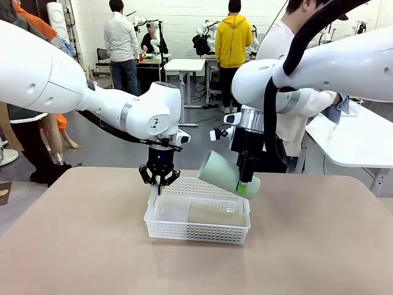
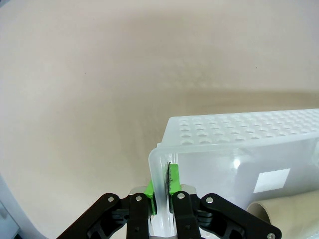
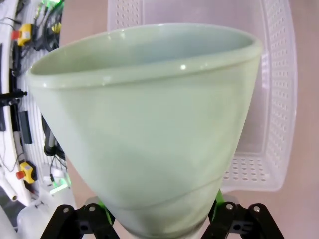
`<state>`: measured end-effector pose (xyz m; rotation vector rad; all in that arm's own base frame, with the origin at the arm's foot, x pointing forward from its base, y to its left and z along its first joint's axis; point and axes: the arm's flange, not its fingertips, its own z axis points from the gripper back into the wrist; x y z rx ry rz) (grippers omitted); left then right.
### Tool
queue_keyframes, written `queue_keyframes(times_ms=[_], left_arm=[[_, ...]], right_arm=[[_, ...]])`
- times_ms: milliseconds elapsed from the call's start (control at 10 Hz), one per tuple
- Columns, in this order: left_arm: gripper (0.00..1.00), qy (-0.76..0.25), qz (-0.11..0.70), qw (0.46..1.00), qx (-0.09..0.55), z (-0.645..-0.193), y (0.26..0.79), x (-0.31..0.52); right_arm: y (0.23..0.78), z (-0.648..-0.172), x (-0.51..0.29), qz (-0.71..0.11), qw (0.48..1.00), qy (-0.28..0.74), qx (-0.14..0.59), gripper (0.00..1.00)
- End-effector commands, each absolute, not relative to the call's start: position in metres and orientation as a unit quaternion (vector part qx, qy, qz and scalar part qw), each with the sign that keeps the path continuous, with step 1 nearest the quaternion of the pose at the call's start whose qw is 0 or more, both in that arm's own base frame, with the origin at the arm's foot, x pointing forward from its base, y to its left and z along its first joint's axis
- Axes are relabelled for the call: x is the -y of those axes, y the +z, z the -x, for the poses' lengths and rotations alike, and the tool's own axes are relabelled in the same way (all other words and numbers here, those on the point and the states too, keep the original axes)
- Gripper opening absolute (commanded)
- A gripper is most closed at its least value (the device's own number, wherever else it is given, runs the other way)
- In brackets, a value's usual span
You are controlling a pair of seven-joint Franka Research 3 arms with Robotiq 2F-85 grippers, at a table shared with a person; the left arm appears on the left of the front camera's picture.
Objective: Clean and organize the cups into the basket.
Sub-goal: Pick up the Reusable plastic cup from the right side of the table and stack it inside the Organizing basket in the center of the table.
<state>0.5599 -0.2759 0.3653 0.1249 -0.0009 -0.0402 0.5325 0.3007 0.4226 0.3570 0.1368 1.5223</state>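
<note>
Table (image 1: 67, 246) surface in front of the basket (image 1: 196, 232) and to both its sides lies bare; approach along those three sides is unobstructed. The basket's far-left corner is occupied: the left gripper (image 1: 160, 182) is pinched on the rim there, with its arm sloping in from the left above the table. Over the far-right part of the basket the mint-green cup (image 1: 224, 172) hangs tilted in the grasp of the right gripper (image 1: 247, 179), its wide end toward the left gripper, barring descent on that side. Inside, a tan cup (image 1: 216, 214) lies on its side across the right half of the floor. The left half of the floor is bare and open from above. A person (image 1: 298, 132) stands behind the right arm at the far edge.
</note>
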Motion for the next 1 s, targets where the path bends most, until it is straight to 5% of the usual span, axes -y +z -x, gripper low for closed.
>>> queue_keyframes(times_ms=[0,900], left_arm=[[0.0,-0.022,-0.068,0.997,0.004,-0.56,0.366,0.275],[0.0,-0.022,-0.068,0.997,0.004,-0.56,0.366,0.275]], right_arm=[[0.423,-0.544,-0.311,-0.135,0.709,0.689,-0.062,0.8],[0.374,-0.55,-0.317,-0.187,0.658,0.73,0.017,0.8]])
